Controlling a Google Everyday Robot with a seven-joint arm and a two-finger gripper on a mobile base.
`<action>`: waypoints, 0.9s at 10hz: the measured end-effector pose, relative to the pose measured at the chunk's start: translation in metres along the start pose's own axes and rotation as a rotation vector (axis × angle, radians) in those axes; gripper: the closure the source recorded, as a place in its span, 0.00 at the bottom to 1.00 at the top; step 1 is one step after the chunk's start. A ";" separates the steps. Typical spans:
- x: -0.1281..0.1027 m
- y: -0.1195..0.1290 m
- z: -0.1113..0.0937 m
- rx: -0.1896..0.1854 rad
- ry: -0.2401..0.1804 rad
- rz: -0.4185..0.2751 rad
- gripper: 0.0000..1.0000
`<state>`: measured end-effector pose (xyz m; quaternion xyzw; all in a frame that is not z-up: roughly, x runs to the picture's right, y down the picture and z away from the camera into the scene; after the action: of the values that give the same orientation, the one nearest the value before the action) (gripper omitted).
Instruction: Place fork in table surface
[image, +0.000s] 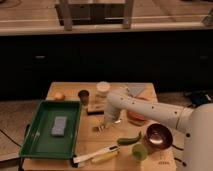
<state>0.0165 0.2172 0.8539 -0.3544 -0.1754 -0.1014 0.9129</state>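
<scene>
Nearest, the yellow-handled utensil (102, 158) lies at six o'clock; just above, the fork (104, 127) seems to rest low on the table surface (90, 142), its handle clamped in the closed gripper (109, 121); lifting it seems next; the green tray (37, 145) is at nine o'clock.

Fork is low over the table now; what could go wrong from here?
1. The gripper, shut on the fork, sits close to the green tray; a drift that way could land it in the tray rather than on the table surface.
2. The green chilli and the utensils lie nearby; the fork could land on them.
</scene>
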 end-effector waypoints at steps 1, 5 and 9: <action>0.000 0.000 0.000 0.000 0.000 0.000 1.00; -0.006 -0.006 -0.041 0.004 -0.002 -0.045 1.00; -0.014 -0.010 -0.068 0.009 -0.020 -0.100 1.00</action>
<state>0.0176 0.1641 0.8080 -0.3419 -0.2026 -0.1427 0.9065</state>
